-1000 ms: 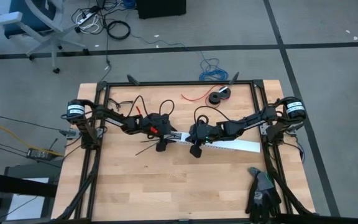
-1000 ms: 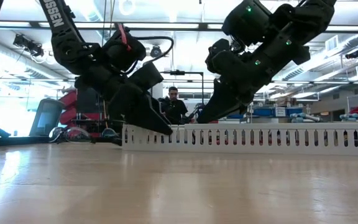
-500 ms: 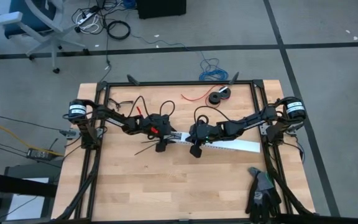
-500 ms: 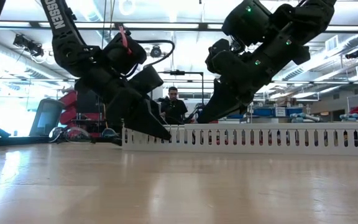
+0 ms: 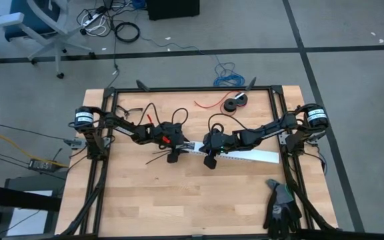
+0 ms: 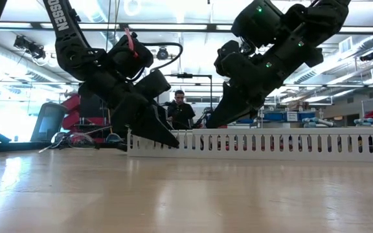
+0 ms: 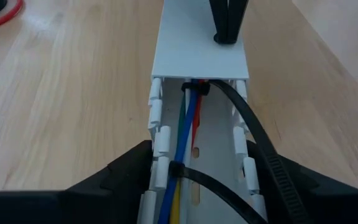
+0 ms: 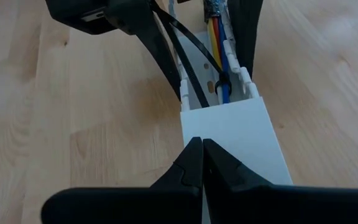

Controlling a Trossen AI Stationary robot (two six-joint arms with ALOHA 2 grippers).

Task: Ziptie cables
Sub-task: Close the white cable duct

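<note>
— Left gripper [image 7: 197, 186], how does it stand?
— Its fingers are spread on both sides of the white slotted duct [image 7: 201, 59], at the duct's open end. The cables [image 7: 188, 134] lie inside the duct, under black zip ties [image 7: 244, 121].
— And the right gripper [image 8: 202, 163]?
— Closed, tips pressed on the duct's cover.

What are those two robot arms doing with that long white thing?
They are tying up cables. The coloured cables lie inside a long white slotted channel on the wooden table. The left gripper straddles the channel's open end, where black zip ties loop around the cables. The right gripper, jaws shut, presses down on the channel's white lid. A person shows far behind.
</note>
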